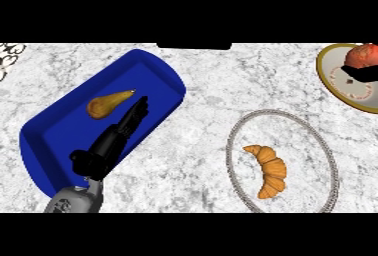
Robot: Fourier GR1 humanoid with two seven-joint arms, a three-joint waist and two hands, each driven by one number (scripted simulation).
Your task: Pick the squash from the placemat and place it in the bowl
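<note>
marble counter (199,120): left hand (111,144), fingers (135,114) straight, beside pear in tray (55,142)

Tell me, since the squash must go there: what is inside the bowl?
The red-orange squash is at the bowl, at the edge of the view. Whatever is beneath the squash is hidden.

counter (199,100): white, marbled with grey veins. tray (59,135), left: plain deep blue. pear in it: yellow-brown. left hand (122,127): black; its forearm (74,202): grey. clear dish, near right: pale grey speckled rim, with the marble pattern showing through. croissant (269,170) inside: golden orange with darker ridges. bowl (322,65), far right: cream with an olive-gold rim, with the red-orange squash at it.
</note>
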